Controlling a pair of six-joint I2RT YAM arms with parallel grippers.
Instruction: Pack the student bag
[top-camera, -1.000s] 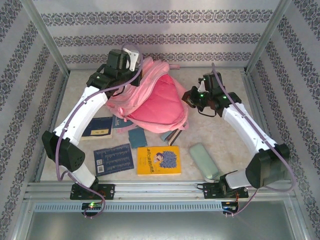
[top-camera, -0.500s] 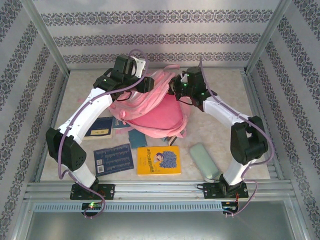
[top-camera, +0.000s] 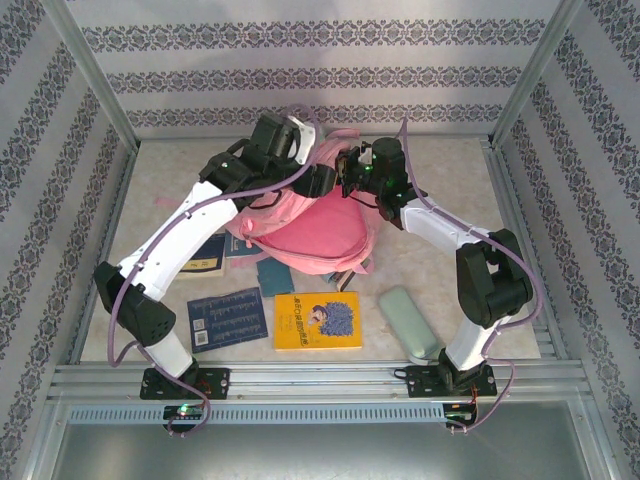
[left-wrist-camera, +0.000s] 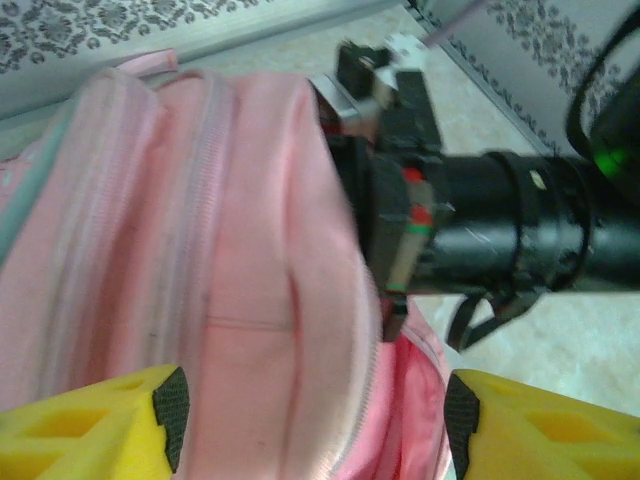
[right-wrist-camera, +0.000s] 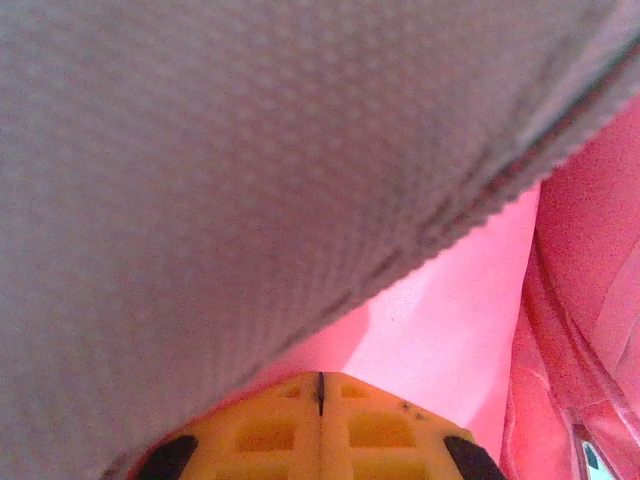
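One large pink fabric student bag (top-camera: 310, 235) lies rumpled on the table (top-camera: 150, 175).

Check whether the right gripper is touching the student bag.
Touching. The right wrist view shows the pink fabric of the student bag lying directly against the tips of the shut right gripper, with no gap.

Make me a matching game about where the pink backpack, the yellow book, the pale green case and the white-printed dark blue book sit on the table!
Things:
1. large pink fabric backpack
2. flat yellow book
3. pale green oblong case
4. dark blue book with white print

Places:
A. beside the right arm's base
B. farthest back of the four
C. front left
D. front middle

Pairs: 1-B, 2-D, 3-A, 4-C
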